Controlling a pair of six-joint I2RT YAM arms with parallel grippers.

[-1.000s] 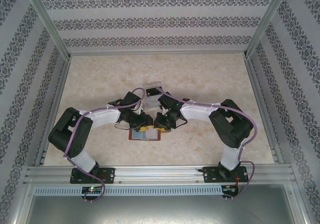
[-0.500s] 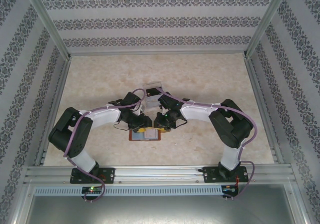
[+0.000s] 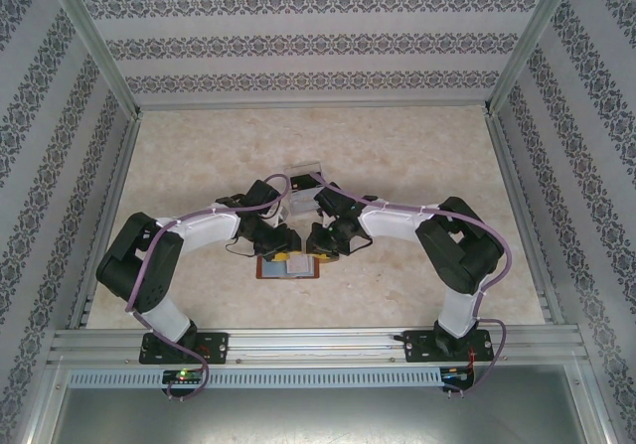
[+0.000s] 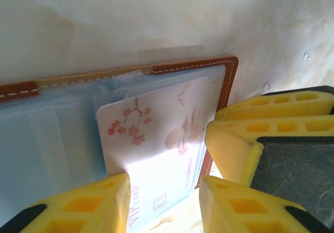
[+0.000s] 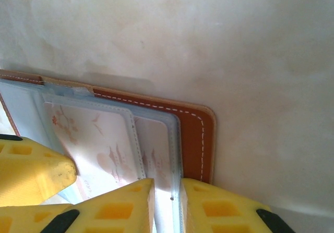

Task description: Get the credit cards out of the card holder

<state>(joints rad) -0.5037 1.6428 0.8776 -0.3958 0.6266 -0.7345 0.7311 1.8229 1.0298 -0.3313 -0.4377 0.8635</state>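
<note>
Card holder (image 3: 288, 267): lying open at 6 o'clock on the table (image 3: 417, 156). Right gripper (image 5: 166, 188): we are pinching its clear sleeve (image 5: 175, 139), jaws narrow. Left gripper (image 4: 164, 186): we are straddling the blossom-printed credit card (image 4: 151, 134), jaws wide; none extracted yet.

The card holder (image 3: 289, 266) lies open on the table (image 3: 397, 156), between the 2 arms. The left gripper (image 3: 282, 244) is over its middle, the right gripper (image 3: 321, 245) over its right part. The credit cards (image 4: 156, 134) sit in its pockets. A tray (image 3: 303, 178) lies behind the grippers.
</note>
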